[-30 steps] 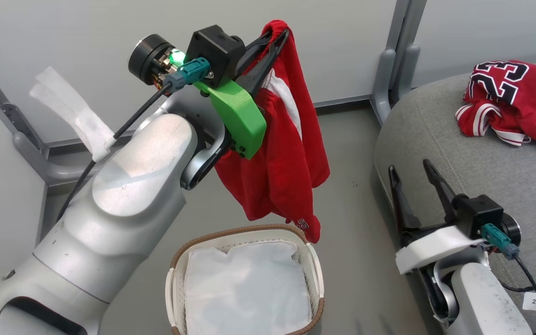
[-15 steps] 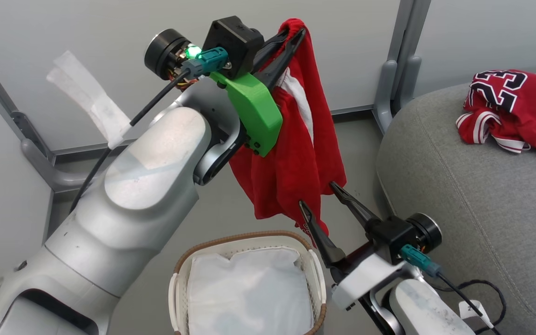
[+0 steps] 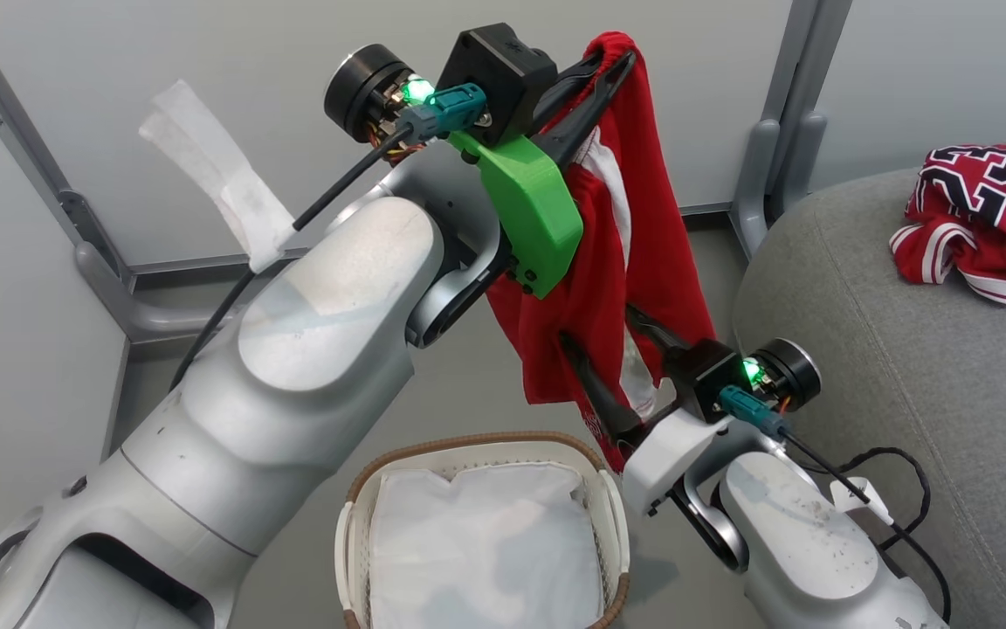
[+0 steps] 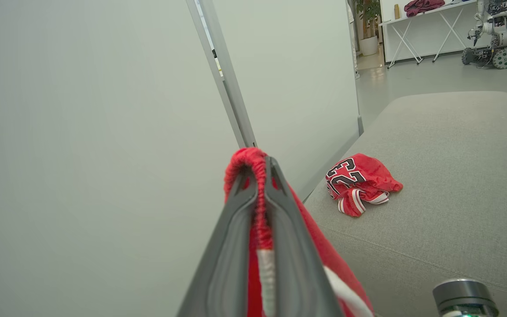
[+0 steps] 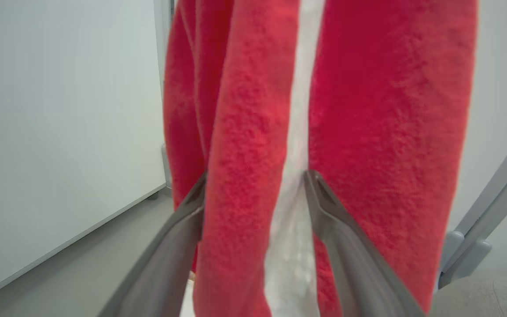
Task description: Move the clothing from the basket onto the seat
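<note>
The red garment (image 3: 643, 262) is hanging over the far rim of the basket (image 3: 468, 442) from the left gripper (image 4: 255, 166), which is clamping its gathered edge, while the right gripper (image 5: 257, 178) is straddling its lower folds with fingers apart, and the jersey (image 3: 983, 218) is lying crumpled on the seat (image 3: 905, 411).

Head camera high, facing down; wrist cameras close on hanging garment (image 3: 676, 266), shared by all.

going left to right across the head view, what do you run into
left forearm → hanging red garment → seat → jersey
</note>
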Motion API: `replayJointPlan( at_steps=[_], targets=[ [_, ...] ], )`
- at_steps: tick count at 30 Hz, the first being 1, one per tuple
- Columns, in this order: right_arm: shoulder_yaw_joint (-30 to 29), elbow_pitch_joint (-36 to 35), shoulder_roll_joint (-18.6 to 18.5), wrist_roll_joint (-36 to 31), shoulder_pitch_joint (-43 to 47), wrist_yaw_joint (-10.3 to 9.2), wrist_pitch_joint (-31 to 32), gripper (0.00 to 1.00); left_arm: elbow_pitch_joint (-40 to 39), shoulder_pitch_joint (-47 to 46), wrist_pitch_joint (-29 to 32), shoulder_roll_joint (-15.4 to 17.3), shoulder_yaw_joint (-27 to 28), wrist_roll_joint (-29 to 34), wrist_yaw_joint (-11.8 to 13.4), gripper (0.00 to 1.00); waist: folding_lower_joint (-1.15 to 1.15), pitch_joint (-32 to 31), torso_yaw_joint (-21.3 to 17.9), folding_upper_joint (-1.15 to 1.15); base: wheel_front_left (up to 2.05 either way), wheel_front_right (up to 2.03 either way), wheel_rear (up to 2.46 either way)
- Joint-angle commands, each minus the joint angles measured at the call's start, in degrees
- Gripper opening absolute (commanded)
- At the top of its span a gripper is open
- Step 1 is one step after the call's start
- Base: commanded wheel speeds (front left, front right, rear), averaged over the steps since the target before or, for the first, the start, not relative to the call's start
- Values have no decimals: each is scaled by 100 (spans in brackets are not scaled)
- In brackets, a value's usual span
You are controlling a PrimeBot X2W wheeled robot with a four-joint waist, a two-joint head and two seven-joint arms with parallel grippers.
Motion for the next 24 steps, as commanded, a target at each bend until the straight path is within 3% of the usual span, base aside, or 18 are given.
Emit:
replayJointPlan(
  at_steps=[1,2,3,13,14,15,16,24],
  targets=[
    [-17,75,-21,61,-73,-7,-11,47,-27,-81,-37,-28,-16,-51,7,0,0,15,46,0,0,0,0],
    [-12,108,-21,70,-109,-7,-11,29,-39,-58,-49,-19,-17,-54,8,0,0,19,56,0,0,0,0],
    [1,145,-21,90,-147,-8,-11,0,-46,-13,-57,7,-14,-65,22,0,0,24,63,0,0,0,0],
    [-364,144,-22,-144,-271,-7,-11,0,39,508,-404,366,172,-171,188,0,0,106,-79,0,0,0,0],
    [-419,132,-22,-185,-272,-7,-11,0,55,589,-480,390,183,-187,206,24,0,116,-98,0,0,0,0],
    [-467,116,-22,-222,-283,-8,-11,0,66,660,-534,407,186,-199,208,40,0,124,-114,0,0,0,0],
    [-522,102,-24,-260,-294,-7,-11,0,77,727,-588,428,190,-215,216,100,0,130,-129,0,0,0,0],
    [-1176,13,-21,-715,-456,-7,-11,0,180,1430,-1232,505,203,-281,302,100,0,186,-246,0,0,0,0]
  ],
)
